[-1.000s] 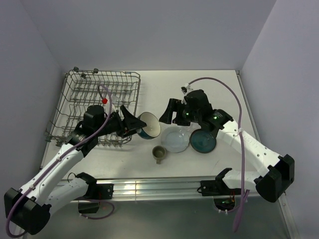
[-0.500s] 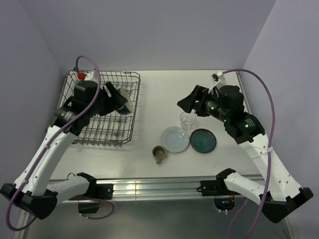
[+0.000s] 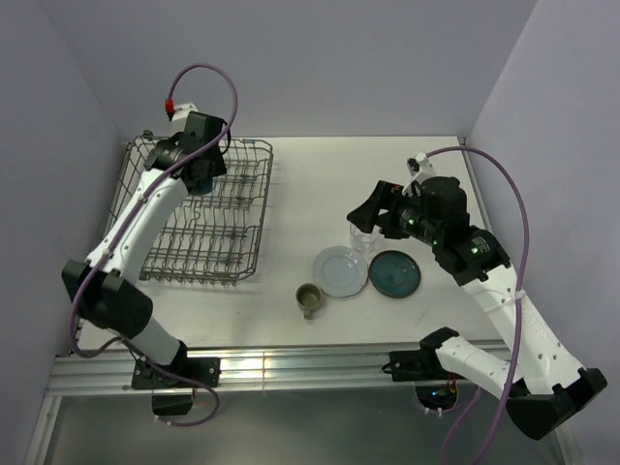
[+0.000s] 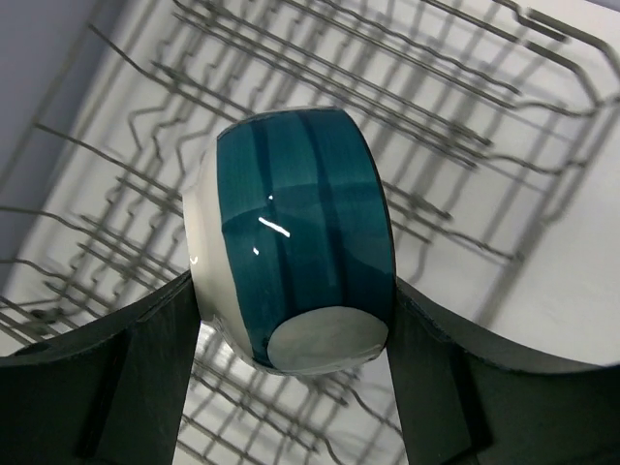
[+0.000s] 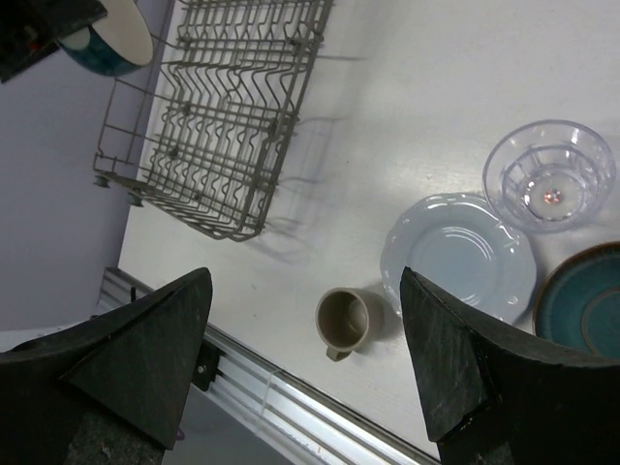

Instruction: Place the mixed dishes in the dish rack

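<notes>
Hanging near the clear glass tumbler [image 3: 363,238], the right gripper [image 3: 368,208] shows from overhead. Left wrist: the left gripper [image 4: 295,329] clasps the teal, cream-inside bowl [image 4: 291,232] over the grey wire dish rack [image 4: 426,116]. Right wrist: its fingers [image 5: 136,358] spread, empty; pale blue plate [image 5: 457,257], dark teal plate [image 5: 583,312] and olive-brown mug [image 5: 342,320] sit on the table [image 5: 436,87].

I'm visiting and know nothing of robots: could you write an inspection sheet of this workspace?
Surface: white tabletop, no spills seen.
Job's things: grey wire dish rack at far left, no dish resting in it; clear glass tumbler, pale blue plate, dark teal plate and small olive-brown mug on the tabletop; teal-outside bowl held above the rack.
Clutter: nothing seen.
Grippers: left gripper closed on the bowl; right gripper open, empty, above the tabletop.
Cables: left arm's purple cable and right arm's purple cable loop clear of the dishes.
Surroundings: pale lilac walls.
</notes>
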Controlling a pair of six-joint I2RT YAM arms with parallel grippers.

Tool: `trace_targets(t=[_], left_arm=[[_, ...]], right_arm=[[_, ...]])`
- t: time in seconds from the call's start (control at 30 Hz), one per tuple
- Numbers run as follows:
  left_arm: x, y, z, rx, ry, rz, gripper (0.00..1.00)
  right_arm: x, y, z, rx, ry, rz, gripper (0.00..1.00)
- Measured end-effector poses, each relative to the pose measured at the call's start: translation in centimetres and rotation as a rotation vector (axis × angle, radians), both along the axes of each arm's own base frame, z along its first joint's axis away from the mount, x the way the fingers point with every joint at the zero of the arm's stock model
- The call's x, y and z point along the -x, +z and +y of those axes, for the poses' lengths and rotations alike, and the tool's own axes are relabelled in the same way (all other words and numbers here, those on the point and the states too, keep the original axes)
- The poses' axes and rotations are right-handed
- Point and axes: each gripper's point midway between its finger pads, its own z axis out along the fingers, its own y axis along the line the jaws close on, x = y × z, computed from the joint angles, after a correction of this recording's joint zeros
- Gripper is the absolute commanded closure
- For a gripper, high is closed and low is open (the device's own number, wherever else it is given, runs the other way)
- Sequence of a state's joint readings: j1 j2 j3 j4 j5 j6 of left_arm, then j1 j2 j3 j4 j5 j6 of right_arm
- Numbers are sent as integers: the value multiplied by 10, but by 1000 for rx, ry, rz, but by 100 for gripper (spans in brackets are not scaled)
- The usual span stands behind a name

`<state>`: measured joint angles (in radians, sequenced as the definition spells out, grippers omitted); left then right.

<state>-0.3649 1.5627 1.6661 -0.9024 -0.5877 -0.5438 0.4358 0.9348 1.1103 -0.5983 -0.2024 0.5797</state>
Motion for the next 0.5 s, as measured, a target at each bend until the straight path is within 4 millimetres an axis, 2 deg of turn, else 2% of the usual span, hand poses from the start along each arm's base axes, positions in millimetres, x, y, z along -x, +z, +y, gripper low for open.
trace_targets(t=[0.2, 0.4, 0.5], left_arm=[[-42, -18, 22, -204, 88, 24, 100], [-97, -38, 32, -361, 148, 35, 100], [-115, -53, 35, -421, 156, 55, 100]], right_arm=[[5, -13, -5, 23, 7, 5, 15], [8, -26, -10, 51, 12, 8, 15], [9, -36, -14, 72, 11, 20, 15]])
